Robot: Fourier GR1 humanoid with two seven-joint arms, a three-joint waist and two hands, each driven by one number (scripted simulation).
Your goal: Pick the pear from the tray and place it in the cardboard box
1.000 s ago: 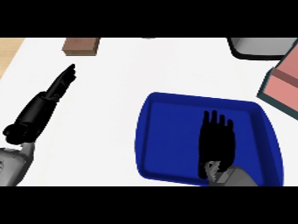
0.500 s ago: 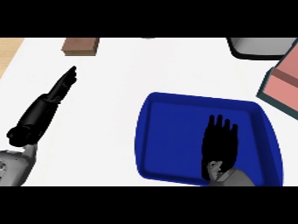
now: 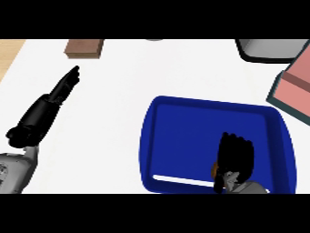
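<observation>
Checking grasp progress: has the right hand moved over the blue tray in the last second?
Yes. The right hand has drawn back toward the blue tray's near rim; its fingertips were at mid-tray before, now nearer the rim.

Pear (image 3: 213,169): only a brown sliver shows at left edge of right hand (image 3: 234,154), rest hidden under it; grip on pear cannot be told; box (image 3: 303,86) cut by right edge; grey container (image 3: 271,49) and brown block (image 3: 85,47) cut at top.
</observation>
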